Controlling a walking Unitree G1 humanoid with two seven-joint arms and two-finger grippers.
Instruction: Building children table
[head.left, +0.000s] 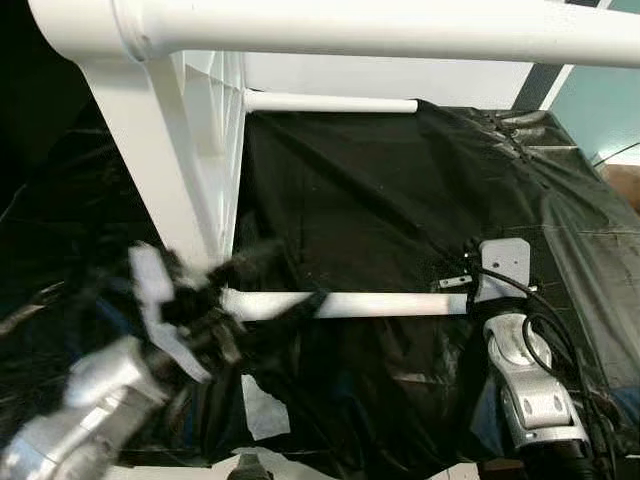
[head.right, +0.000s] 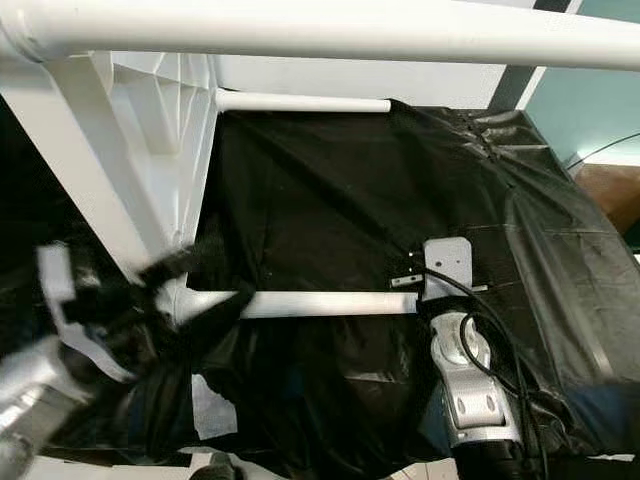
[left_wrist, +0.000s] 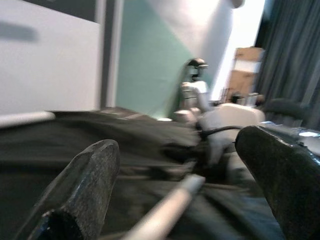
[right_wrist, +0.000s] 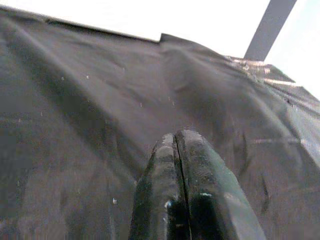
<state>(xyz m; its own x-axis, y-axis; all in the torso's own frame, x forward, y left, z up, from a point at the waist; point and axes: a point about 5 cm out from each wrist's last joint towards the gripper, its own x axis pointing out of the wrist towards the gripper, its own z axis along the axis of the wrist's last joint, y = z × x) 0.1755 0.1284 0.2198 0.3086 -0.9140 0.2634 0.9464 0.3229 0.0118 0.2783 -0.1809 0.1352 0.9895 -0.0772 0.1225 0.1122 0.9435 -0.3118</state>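
The white table frame is lying tipped on a black sheet, one thick leg crossing the top of the head views and a thin rail running low across the middle. The left gripper is blurring at the rail's left end; in its wrist view the fingers are standing spread wide with the rail running between them, not pinched. The right gripper is pointing at the sheet with its fingers pressed together on nothing, its arm resting by the rail's right end. The frame looks stiff, light for its bulk, and smooth-painted, so probably slippery; the round rail seems the better hold, taken near a joint so the frame is twisting less. The head views are giving part of the frame and both arms, while the left wrist view is showing the finger gap, the right arm seen from across the sheet and a curtain, and the right wrist view is showing the fingers meeting.
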